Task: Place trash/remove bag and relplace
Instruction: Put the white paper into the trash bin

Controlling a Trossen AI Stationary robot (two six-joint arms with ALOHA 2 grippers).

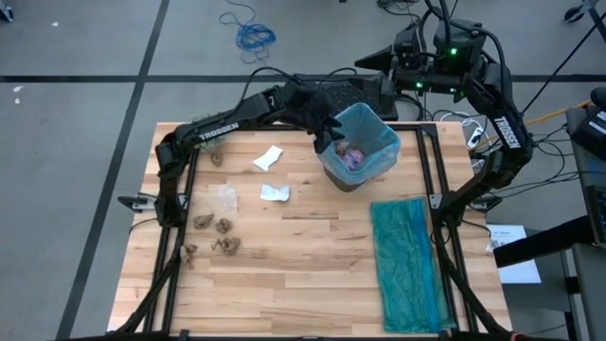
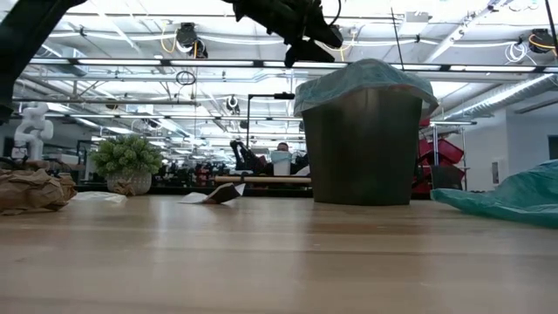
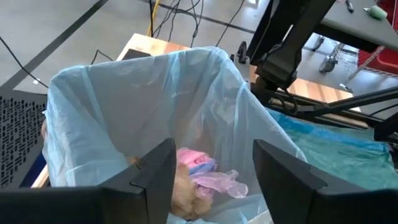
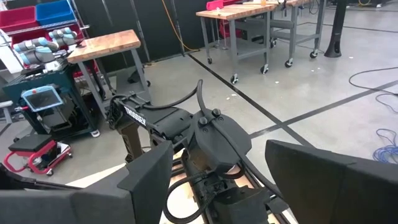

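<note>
A dark bin [image 2: 362,148] lined with the light blue bag [image 1: 365,133] stands at the table's far middle, the bag's top folded over its rim [image 3: 143,68]. Inside lie a purple piece [image 3: 208,177] and a brown wad [image 3: 186,198]. My left gripper [image 3: 214,180] hangs open just above the bin's left rim [image 1: 329,126], nothing between its fingers. More trash lies on the table's left half: brown wads [image 1: 224,225], [image 1: 216,156] and white paper bits [image 1: 269,158], [image 1: 275,192]. My right gripper [image 4: 217,180] waits open, raised behind the table's far right.
A darker teal bag [image 1: 409,260] lies flat along the table's right side. A green plant in a pot [image 2: 129,164] stands at the table's far left corner. A clear plastic scrap [image 1: 222,196] lies among the trash. Bare wood spans the near middle [image 1: 303,284].
</note>
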